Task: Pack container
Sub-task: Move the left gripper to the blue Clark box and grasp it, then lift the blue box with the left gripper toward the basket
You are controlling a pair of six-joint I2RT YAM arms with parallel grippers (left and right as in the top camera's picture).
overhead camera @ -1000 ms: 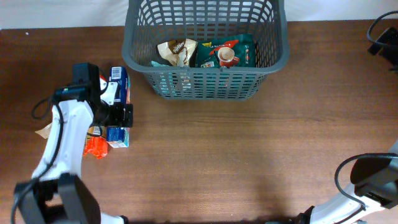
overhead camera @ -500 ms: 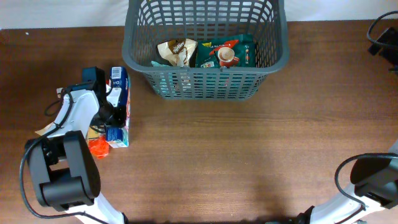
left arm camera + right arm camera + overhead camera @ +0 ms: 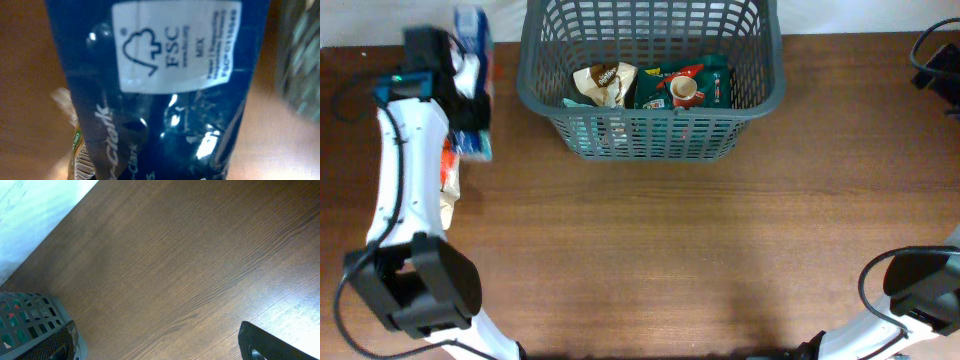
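Observation:
The container (image 3: 650, 130), a dark grey slotted basket, stands at the back middle of the table. It holds a beige snack packet (image 3: 605, 82) and a green packet (image 3: 685, 85). My left gripper (image 3: 472, 115) is shut on a blue packet (image 3: 470, 30) and holds it above the table, just left of the basket. The blue packet (image 3: 165, 110) with its white label fills the left wrist view and hides the fingers. My right gripper (image 3: 162, 347) is open over bare wood, with a basket corner (image 3: 25, 317) at its left.
Orange and beige snack packets (image 3: 448, 175) lie on the table under the left arm. A barcoded packet edge (image 3: 80, 162) shows below the blue packet. The right arm's base (image 3: 920, 290) sits at the bottom right corner.
The left gripper has shut on the blue packet and lifted it off the table, moving it back toward the far left beside the basket. The right arm has not moved.

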